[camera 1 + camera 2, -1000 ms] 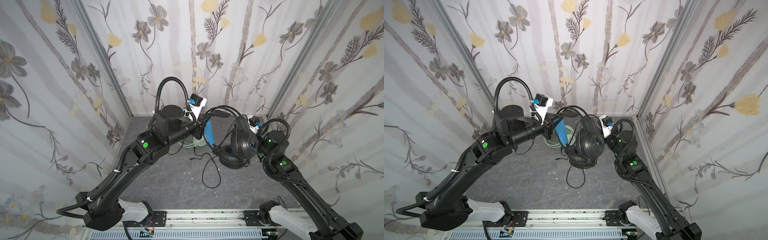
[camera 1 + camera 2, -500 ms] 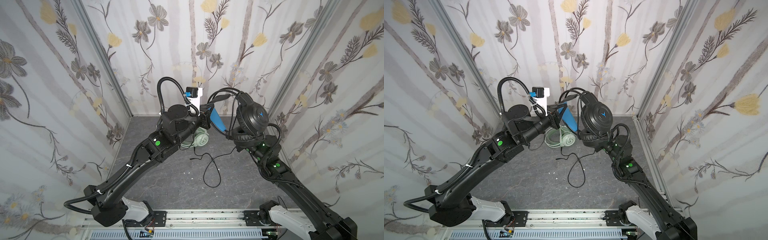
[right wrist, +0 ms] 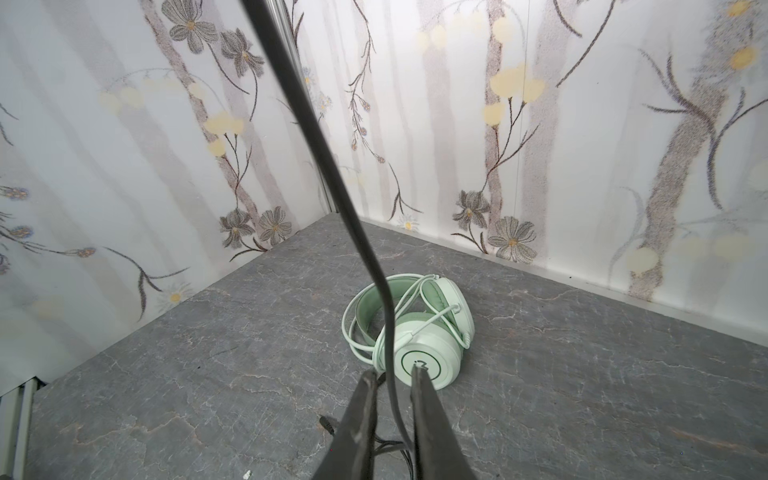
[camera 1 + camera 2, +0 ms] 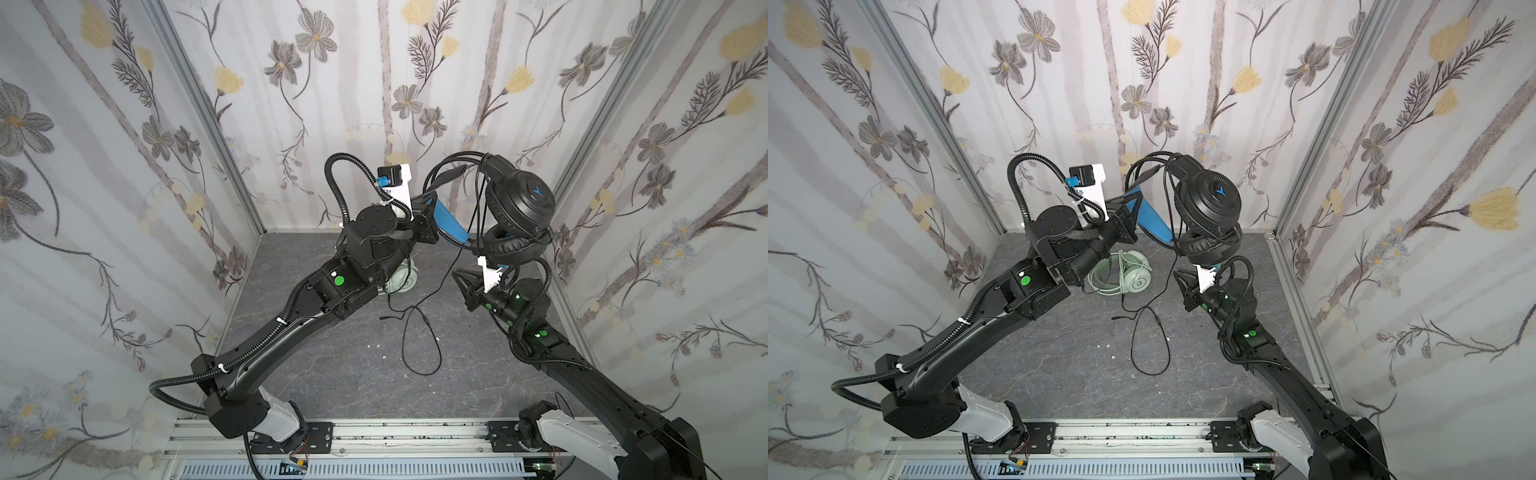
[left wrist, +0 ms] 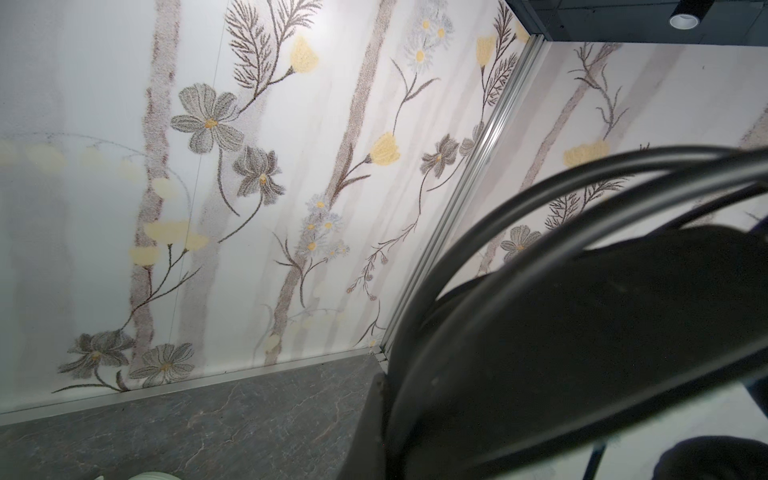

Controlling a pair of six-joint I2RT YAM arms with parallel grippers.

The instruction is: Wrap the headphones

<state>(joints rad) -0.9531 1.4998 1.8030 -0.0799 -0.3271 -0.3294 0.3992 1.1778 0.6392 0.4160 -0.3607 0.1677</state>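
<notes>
I've L jaws clamped on smooth blue band (image 4: 451, 222) of black headset (image 4: 521, 203), aloft near far-right wall; R jaws slightly apart round thin cable (image 3: 332, 166), slack looping on veined bench (image 4: 332, 374).

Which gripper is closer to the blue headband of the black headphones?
Left. The left gripper is shut on the blue headband; the right gripper sits lower, below the earcups, with the black cable running between its jaws.

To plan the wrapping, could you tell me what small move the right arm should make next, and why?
Probably the right gripper should sweep the black cable around the black headset: it runs loosely between the fingers, slack lies on the floor, and the left gripper holds the headset aloft.
</notes>
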